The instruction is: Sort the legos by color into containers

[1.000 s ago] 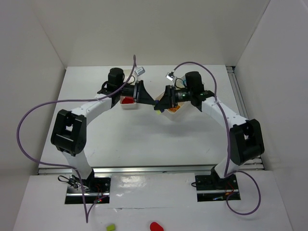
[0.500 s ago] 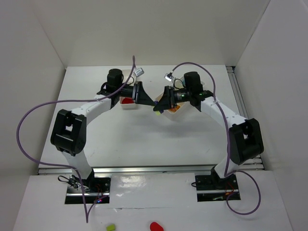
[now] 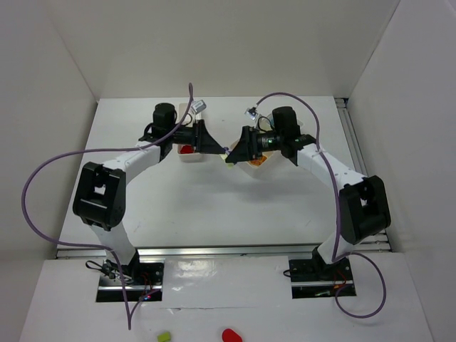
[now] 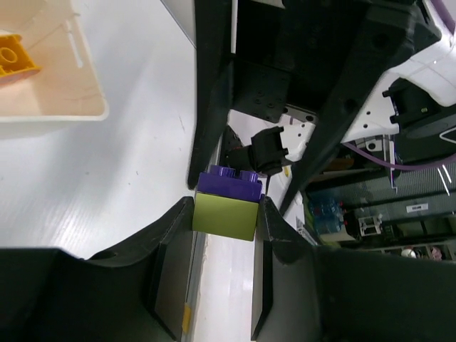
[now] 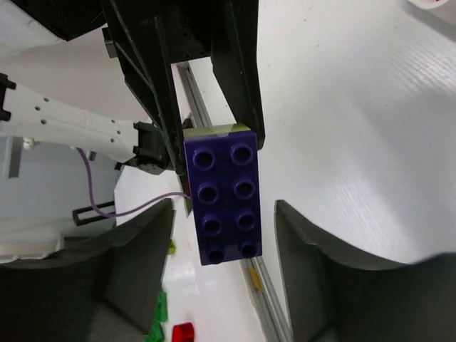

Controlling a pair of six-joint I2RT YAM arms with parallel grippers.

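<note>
Above the table, between the arms, hangs a stacked lego: a purple brick [image 5: 224, 199] pressed onto a yellow-green brick [image 4: 225, 216]. My left gripper [image 4: 225, 214] is shut on the yellow-green part. My right gripper [image 5: 224, 214] stands open around the purple brick, with a gap on both sides. From above, the pair [image 3: 228, 152] shows as a small spot between the two gripper tips. Behind them stand the white containers: the left one [image 3: 191, 158] holds a red brick [image 3: 187, 149], the right one [image 3: 258, 165] something orange. A yellow brick [image 4: 14, 55] lies in a compartment.
The left arm's fingers [image 5: 242, 71] fill the top of the right wrist view. A red brick [image 3: 230, 334] and a green brick [image 3: 164, 335] lie on the white surface in front of the arm bases. The table rail [image 3: 214, 249] runs along the near edge.
My right gripper has opened off the purple brick. The left gripper has shut on the yellow-green part, and the left wrist has shifted slightly left.
</note>
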